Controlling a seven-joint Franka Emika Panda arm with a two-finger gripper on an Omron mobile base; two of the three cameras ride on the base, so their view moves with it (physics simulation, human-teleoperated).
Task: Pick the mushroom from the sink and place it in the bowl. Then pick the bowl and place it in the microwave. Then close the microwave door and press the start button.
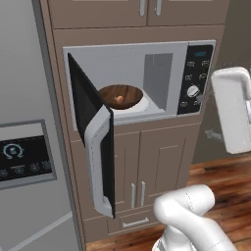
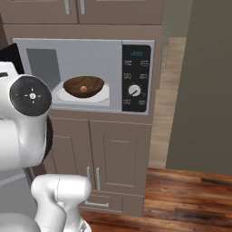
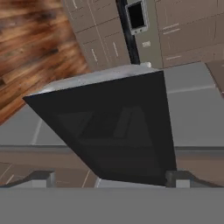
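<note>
Pincer spread wide, empty, before microwave door; display "12:00".

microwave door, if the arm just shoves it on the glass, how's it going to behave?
The microwave door stands wide open on its left edge, so it should probably swing shut rather than slide. It looks like a rigid framed panel, so little flex is likely. The dark glass seems smooth; the tool could skid sideways. The bowl sits inside, apparently clear of the door's swing.

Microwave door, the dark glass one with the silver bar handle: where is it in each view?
Left base view: the microwave door is at centre-left, swung open.
Right base view: I can't make it out.
Hand view: its dark glass panel is in the middle.
Shared landmark for the base views: the dark brown bowl inside the microwave.
</note>
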